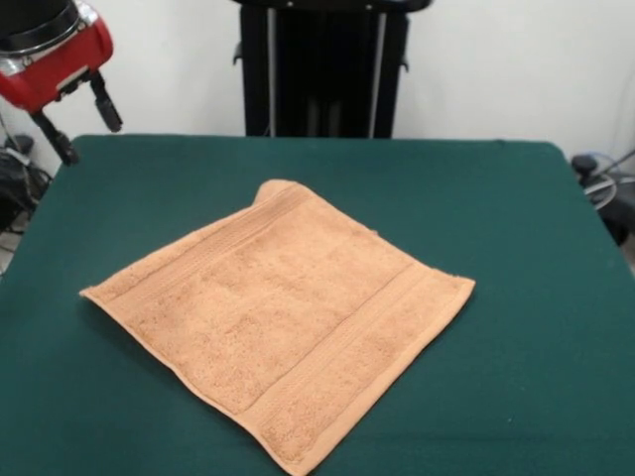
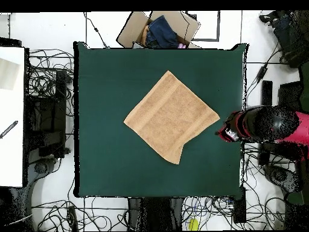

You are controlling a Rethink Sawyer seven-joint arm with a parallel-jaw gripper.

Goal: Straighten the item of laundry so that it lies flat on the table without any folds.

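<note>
A peach-orange terry-cloth hand towel (image 1: 283,327), roughly square, lies spread on the large rectangular bench (image 1: 516,228) with a dark green felt-like top, turned so its corners point like a diamond. Woven band stripes run near two opposite edges. Most of it rests flat near the bench's middle. One corner is not laid out: in the overhead view (image 2: 172,116) the edge near the robot's side cuts inward, and in the front view the far corner curls slightly.

Peach-orange towel (image 1: 283,327) nearly flat on green table (image 1: 516,248), far corner slightly curled, gripper (image 1: 84,124) raised just inside table's edge
</note>
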